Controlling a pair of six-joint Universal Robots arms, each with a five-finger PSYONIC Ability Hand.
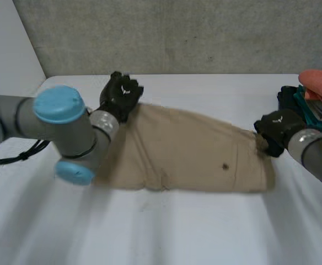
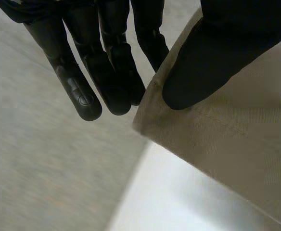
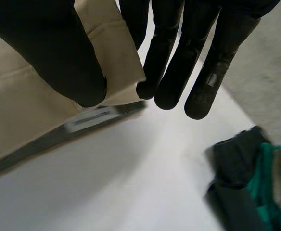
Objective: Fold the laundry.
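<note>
Your head view takes in the whole beige garment (image 1: 188, 149), held up mid-frame over the white worktop (image 1: 177, 232) before a grey concrete wall (image 1: 177, 33), with a heap of clothes (image 1: 315, 91) at the right edge. The wrist views add the grips: the left robot hand (image 1: 121, 95) pinches the garment's upper-left corner between thumb (image 2: 217, 62) and nearly straight fingers (image 2: 83, 91). The right robot hand (image 1: 275, 130) seemingly clamps the right-end corner likewise.

Left hand (image 1: 121, 95) and right hand (image 1: 277, 130) each pinch the cloth (image 1: 188, 149), arms spread.
</note>
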